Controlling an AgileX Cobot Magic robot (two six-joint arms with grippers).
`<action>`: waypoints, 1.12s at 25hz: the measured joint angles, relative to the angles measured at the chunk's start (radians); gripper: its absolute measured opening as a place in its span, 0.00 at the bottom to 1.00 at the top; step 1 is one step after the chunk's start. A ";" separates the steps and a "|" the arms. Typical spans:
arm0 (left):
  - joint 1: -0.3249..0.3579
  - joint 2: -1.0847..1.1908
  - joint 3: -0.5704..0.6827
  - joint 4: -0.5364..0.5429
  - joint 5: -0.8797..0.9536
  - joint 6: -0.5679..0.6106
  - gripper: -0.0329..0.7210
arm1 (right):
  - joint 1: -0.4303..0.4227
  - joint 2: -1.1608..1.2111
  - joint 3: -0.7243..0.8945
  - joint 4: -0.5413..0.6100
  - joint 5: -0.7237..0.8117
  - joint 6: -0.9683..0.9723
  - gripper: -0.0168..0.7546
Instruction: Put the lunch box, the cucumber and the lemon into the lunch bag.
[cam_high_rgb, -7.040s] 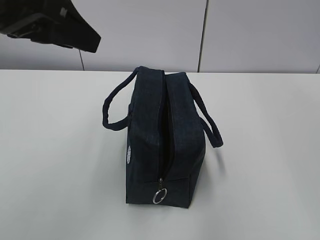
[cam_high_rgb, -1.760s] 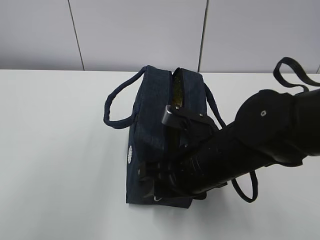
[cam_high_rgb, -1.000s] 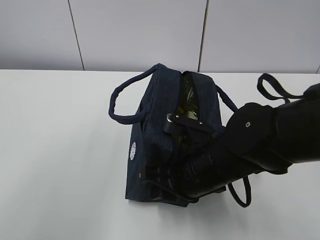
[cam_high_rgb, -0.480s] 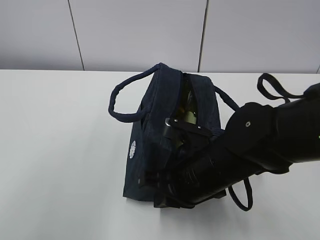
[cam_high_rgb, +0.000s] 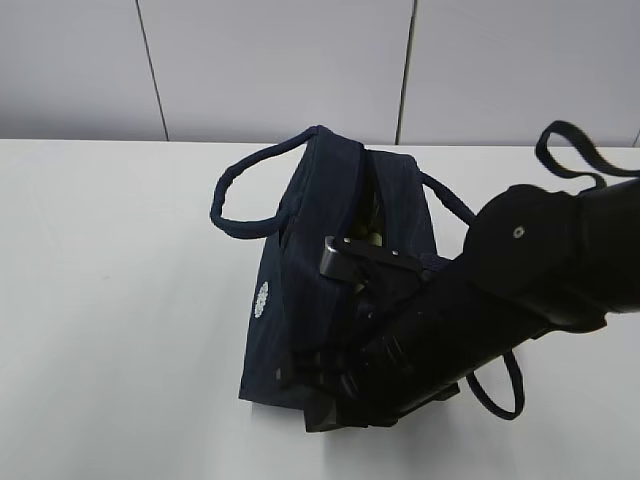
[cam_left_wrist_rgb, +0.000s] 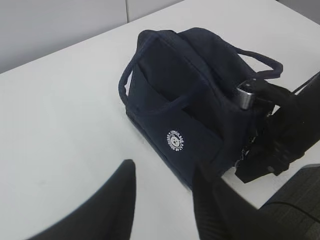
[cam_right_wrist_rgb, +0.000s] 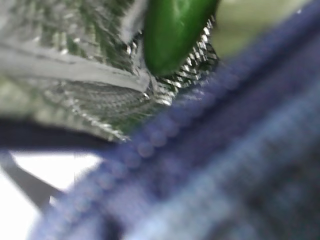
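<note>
Right arm (cam_high_rgb: 480, 310) over lunch bag (cam_high_rgb: 300, 300) at table (cam_high_rgb: 110, 300) middle; cucumber (cam_right_wrist_rgb: 175, 30) inside against lining; right gripper state unclear; left gripper (cam_left_wrist_rgb: 165, 210) fingers apart.

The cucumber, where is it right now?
The cucumber is inside the lunch bag: the right wrist view shows its green end at the top against the silvery lining, behind the blurred navy fabric edge.

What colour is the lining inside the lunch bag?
Silvery, with a woven metallic sheen; the lining of the lunch bag shows best in the right wrist view.
</note>
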 joint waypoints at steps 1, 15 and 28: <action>0.000 0.000 0.000 0.000 0.000 0.000 0.38 | 0.000 -0.016 0.000 -0.004 0.010 0.000 0.02; 0.000 0.000 0.013 -0.012 0.000 0.000 0.38 | 0.000 -0.121 0.003 -0.096 0.155 0.004 0.02; 0.000 0.127 0.068 -0.139 -0.048 0.026 0.37 | 0.000 -0.129 0.003 -0.236 0.231 0.025 0.02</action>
